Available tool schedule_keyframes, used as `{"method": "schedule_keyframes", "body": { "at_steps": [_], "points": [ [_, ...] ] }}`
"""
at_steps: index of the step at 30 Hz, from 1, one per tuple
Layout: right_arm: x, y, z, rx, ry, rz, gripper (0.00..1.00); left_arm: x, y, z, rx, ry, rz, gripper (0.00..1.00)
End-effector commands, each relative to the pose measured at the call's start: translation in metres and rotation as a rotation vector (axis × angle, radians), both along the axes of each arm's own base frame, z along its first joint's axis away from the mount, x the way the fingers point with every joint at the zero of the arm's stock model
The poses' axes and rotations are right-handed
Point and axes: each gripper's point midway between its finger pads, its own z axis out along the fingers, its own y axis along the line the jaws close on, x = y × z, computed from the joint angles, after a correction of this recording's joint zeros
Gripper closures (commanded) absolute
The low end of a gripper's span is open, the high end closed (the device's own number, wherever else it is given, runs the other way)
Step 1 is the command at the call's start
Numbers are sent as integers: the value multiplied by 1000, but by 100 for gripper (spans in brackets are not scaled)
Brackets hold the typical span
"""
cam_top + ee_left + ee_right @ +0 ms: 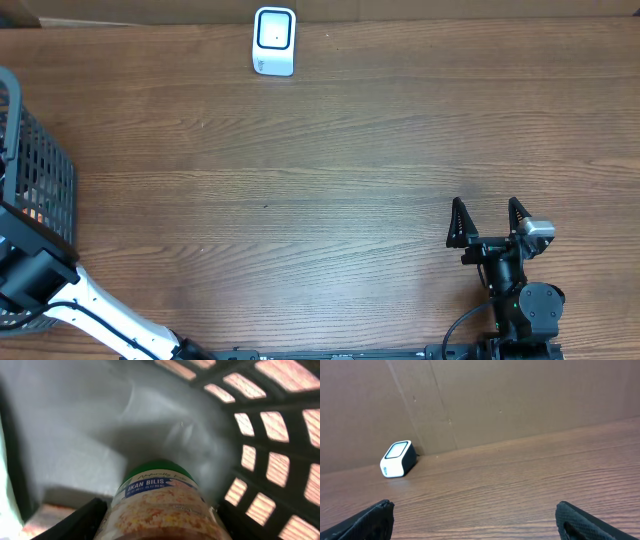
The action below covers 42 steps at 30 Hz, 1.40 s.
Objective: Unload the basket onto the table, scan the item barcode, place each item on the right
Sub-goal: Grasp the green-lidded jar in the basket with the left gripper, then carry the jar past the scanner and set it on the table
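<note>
1. A black mesh basket (45,175) sits at the left edge of the wooden table (330,180).
2. Inside the basket is the jar (160,497). Its green lid (159,470) points away from the wrist camera, and its label reads "IKAN BILIS".
3. The left claw (160,517) is down in the basket with one finger on each side of the jar. The fingers press on it.
4. The barcode scanner (274,41) stands well to the right of the basket, at the table's far edge.
5. The right claw (489,222) is farther right of the basket, jaws spread wide with nothing between them.
</note>
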Motion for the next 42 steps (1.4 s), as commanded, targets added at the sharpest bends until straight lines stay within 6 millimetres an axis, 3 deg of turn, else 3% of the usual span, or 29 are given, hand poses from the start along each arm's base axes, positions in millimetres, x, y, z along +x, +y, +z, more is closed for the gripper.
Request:
{"method": "schedule_keyframes", "body": {
  "at_steps": [1, 8, 15, 20, 22, 26, 29, 34, 38, 42],
  "points": [
    [0, 0, -2, 0, -3, -1, 0, 10, 12, 30, 43, -43, 54, 48],
    [0, 0, -2, 0, -3, 0, 0, 15, 25, 117, 129, -146, 210, 49],
    [0, 0, -2, 0, -3, 0, 0, 10, 10, 224, 175, -359, 348, 48],
    [0, 0, -2, 0, -3, 0, 0, 1, -23, 303, 180, -566, 347, 49],
    [0, 0, -2, 0, -3, -1, 0, -2, -47, 331, 159, -647, 300, 49],
    [0, 0, -2, 0, -3, -1, 0, -4, -106, 367, 89, -740, 176, 48],
    [0, 0, -2, 0, -3, -1, 0, 0, -156, 369, 35, -723, 79, 48],
    [0, 0, -2, 0, -3, 0, 0, 25, -240, 348, -30, -636, -195, 49],
    [0, 0, -2, 0, -3, 0, 0, 45, -304, 313, -67, -514, -355, 49],
    [0, 0, -2, 0, -3, -1, 0, 58, -360, 260, -71, -338, -481, 51]
  ]
}}
